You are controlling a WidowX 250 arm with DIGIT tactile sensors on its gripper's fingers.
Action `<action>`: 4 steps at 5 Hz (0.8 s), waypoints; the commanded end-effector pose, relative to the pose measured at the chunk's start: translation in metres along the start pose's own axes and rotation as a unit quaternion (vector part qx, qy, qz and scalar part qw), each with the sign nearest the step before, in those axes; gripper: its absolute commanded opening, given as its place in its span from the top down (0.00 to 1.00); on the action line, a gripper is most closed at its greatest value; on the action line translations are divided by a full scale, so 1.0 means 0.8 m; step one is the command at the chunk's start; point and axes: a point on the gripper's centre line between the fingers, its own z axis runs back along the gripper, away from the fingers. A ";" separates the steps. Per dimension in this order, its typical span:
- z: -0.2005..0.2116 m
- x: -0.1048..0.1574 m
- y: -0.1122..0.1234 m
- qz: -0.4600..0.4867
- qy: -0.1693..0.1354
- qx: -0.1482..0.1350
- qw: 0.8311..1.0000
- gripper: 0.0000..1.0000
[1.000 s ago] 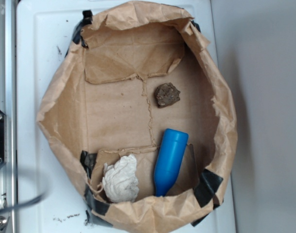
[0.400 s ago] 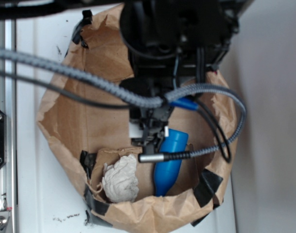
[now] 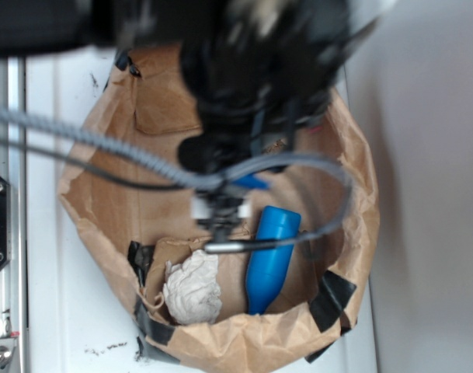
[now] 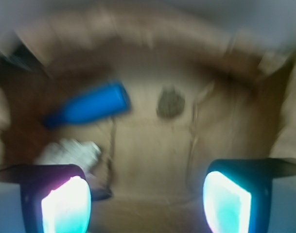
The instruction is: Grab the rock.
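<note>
The wrist view, blurred by motion, shows the rock (image 4: 170,103), a small dark lump on the brown paper floor, ahead of and well below my gripper (image 4: 147,204). The gripper is open, its two lit fingertips (image 4: 65,204) far apart with only paper between them. In the exterior view my black arm (image 3: 252,85) hangs over the upper middle of the bag and hides the rock.
A blue bottle (image 3: 271,256) (image 4: 89,104) lies left of the rock in the wrist view. A crumpled white paper ball (image 3: 193,286) (image 4: 70,151) sits near the left fingertip. The paper bag's raised walls (image 3: 360,202) ring everything. Grey cables (image 3: 104,144) cross the bag.
The arm has swung in over the bag and covered the rock, which lay in plain sight a second ago. Since 0.4 s ago it has shifted slightly left.
</note>
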 end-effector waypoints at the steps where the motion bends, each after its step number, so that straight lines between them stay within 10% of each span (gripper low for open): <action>1: -0.071 0.009 -0.012 -0.057 -0.008 0.029 0.998 0.00; 4: -0.062 0.097 0.063 -0.019 -0.012 0.040 0.999 0.00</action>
